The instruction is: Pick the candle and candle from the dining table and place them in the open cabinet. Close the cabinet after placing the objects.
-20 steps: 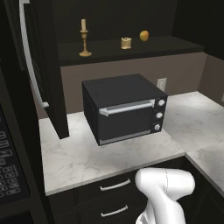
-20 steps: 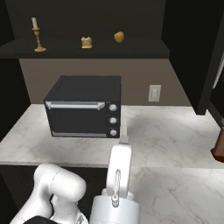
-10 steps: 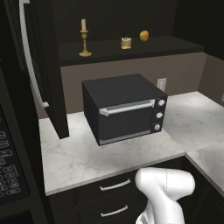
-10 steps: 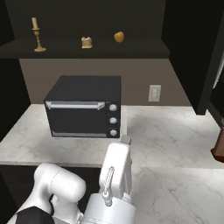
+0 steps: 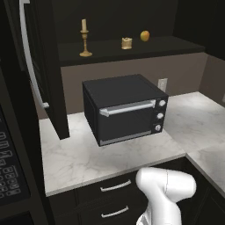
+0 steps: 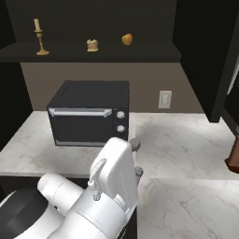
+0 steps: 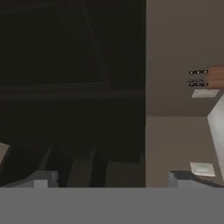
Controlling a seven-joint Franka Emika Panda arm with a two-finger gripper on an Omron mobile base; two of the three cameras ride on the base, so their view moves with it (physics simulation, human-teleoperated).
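1. Candles first: the taper candle (image 5: 83, 25) stands upright in its brass candlestick (image 5: 85, 48) on the cabinet shelf (image 5: 132, 47), and the stubby candle (image 5: 126, 42) sits further along the same shelf, well apart from it. Both look settled and upright, so I judge the placing part done.

2. A round orange-yellow fruit (image 5: 145, 35) rests just beside the stubby candle on its far side. It is no part of my job, so I leave it alone.

3. My hand (image 7: 111, 179) is spread as wide as it goes and holds nothing; only the two finger tips (image 7: 41, 178) rise at the bottom of the hand view, with dark cabinetry and a tan wall beyond. Empty and open is right for now, since nothing is left to carry.

4. The cabinet door (image 5: 41, 74) stands swung out on the left, its long silver bar handle (image 5: 27, 57) facing me. It remains to be closed.

5. My arm (image 6: 114, 179) is folded low over the countertop (image 5: 83, 160), in front of the black toaster oven (image 5: 125, 110). I judge the next move must lift up and leftward to reach the door edge while clearing the oven's top.

6. The risk I see: pushing the door too briskly could jar the shelf and tip the tall taper.
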